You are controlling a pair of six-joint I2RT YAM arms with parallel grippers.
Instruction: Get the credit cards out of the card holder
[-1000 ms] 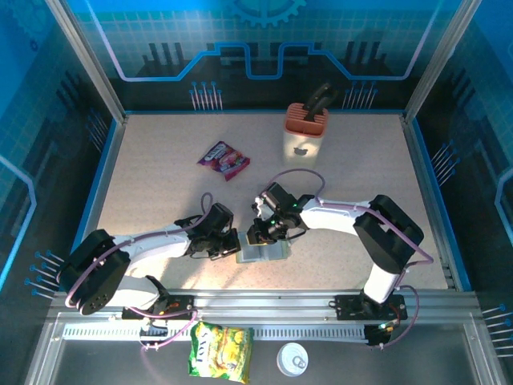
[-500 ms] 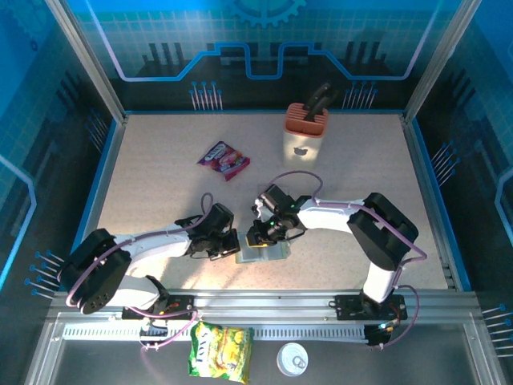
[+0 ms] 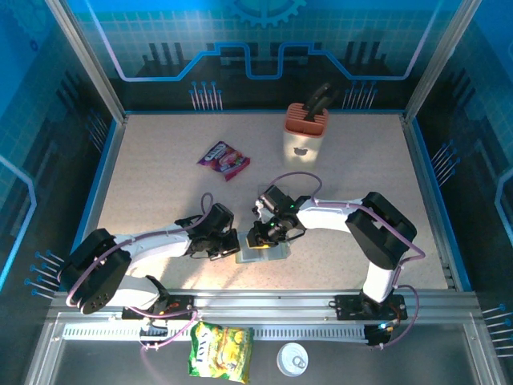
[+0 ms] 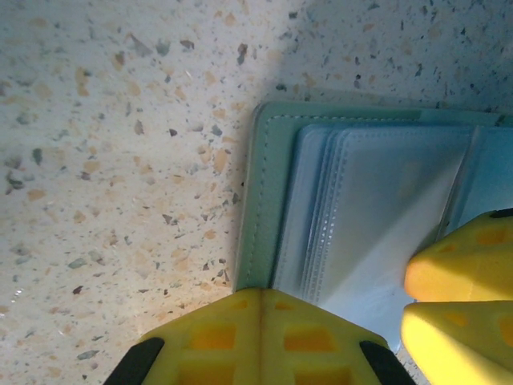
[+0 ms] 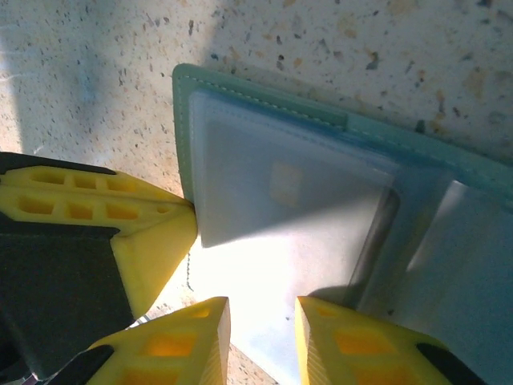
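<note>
- Top external: the card holder (image 3: 272, 255) lies open on the counter (image 3: 160, 176), near its front edge, between the two claws.
- Left claw (image 4: 260, 298) pressed together, tips touching the holder's left edge.
- Right claw (image 5: 262, 317) slightly spread, tips over a clear pocket.

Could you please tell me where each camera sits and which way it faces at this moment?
Top external: above and behind the arms, looking down on the table; both arms show, bases nearest.
Left wrist: on the left arm, facing down at one end of the open card holder; left claw at the bottom.
Right wrist: on the right arm, facing down at the card holder's sleeves; right claw at the bottom.
Shared: both wrist views catch the card holder and the other arm's claw.
</note>
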